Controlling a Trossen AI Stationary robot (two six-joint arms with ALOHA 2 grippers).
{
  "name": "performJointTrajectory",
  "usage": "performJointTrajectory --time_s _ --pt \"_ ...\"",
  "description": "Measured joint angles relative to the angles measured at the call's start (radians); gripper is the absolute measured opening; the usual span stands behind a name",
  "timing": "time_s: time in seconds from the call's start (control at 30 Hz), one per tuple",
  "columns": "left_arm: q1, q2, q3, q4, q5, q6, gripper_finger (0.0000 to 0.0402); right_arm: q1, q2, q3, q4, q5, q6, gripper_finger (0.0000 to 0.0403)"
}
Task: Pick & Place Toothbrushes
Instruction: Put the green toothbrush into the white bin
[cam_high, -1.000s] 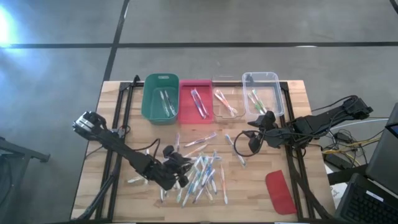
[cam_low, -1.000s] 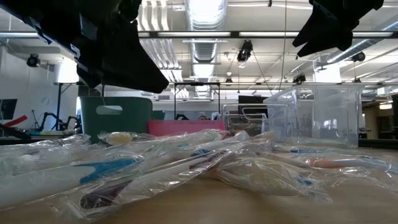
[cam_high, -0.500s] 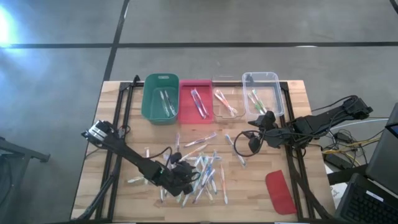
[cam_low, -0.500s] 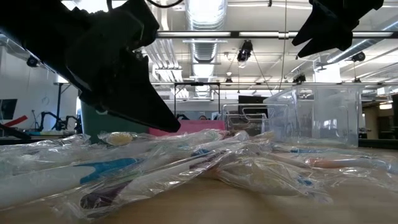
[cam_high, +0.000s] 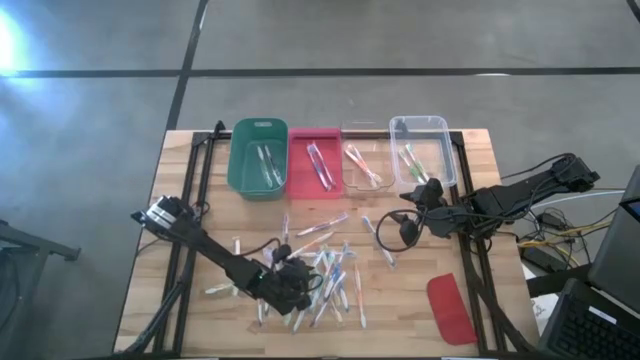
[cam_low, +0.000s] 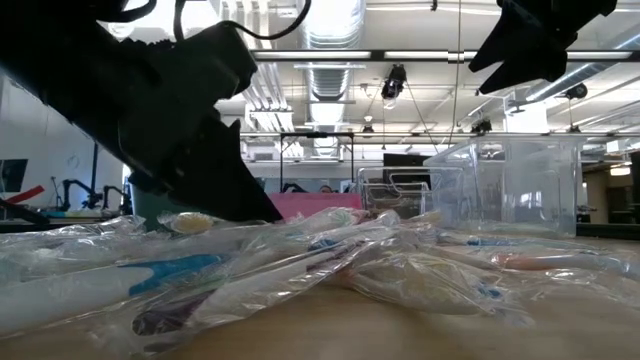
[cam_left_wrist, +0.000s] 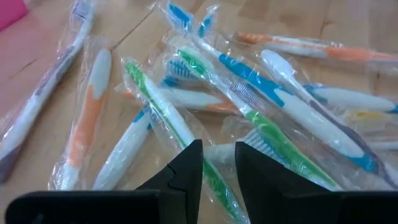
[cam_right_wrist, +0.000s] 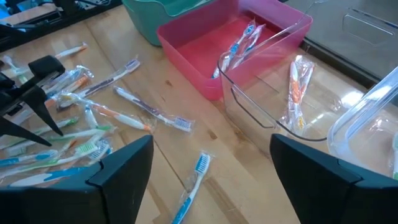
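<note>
The left gripper is lowered into the pile of toothbrushes near the front middle of the tabletop, its arm stretched low and slanting across from the left edge. In the left wrist view its fingers are seen a narrow gap apart, tips set over a green-accented wrapped toothbrush, with nothing clamped between them. The right gripper is held above the tabletop to the right of the pile, in front of the bins, its arm reaching in level from the right edge; its fingers are spread wide and empty. Some two dozen wrapped toothbrushes lie scattered and overlapping in the pile; an exact count cannot be made. Four bins are lined up along the far edge: a green bin, a pink bin and two clear bins, each holding a couple of toothbrushes. One flat red lid lies near the front right corner.
</note>
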Motion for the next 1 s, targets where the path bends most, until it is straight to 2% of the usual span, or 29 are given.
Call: performJointTrajectory --time_s 0.27,0.53,0.77,1.0 --pt "0.001 0.012 0.000 -0.005 0.001 -0.004 0.0089 0.000 0.000 0.000 0.000 0.000 0.000 0.0345" --pt "0.003 0.012 0.000 -0.005 0.001 -0.005 0.0047 0.000 0.000 0.000 0.000 0.000 0.000 0.0361" --pt "0.003 0.012 0.000 -0.003 -0.015 -0.004 0.0009 0.000 0.000 0.000 0.000 0.000 0.000 0.0347" --pt "0.004 0.012 0.006 0.001 -0.035 0.014 0.0004 0.000 0.000 0.000 0.000 0.000 0.000 0.0324"
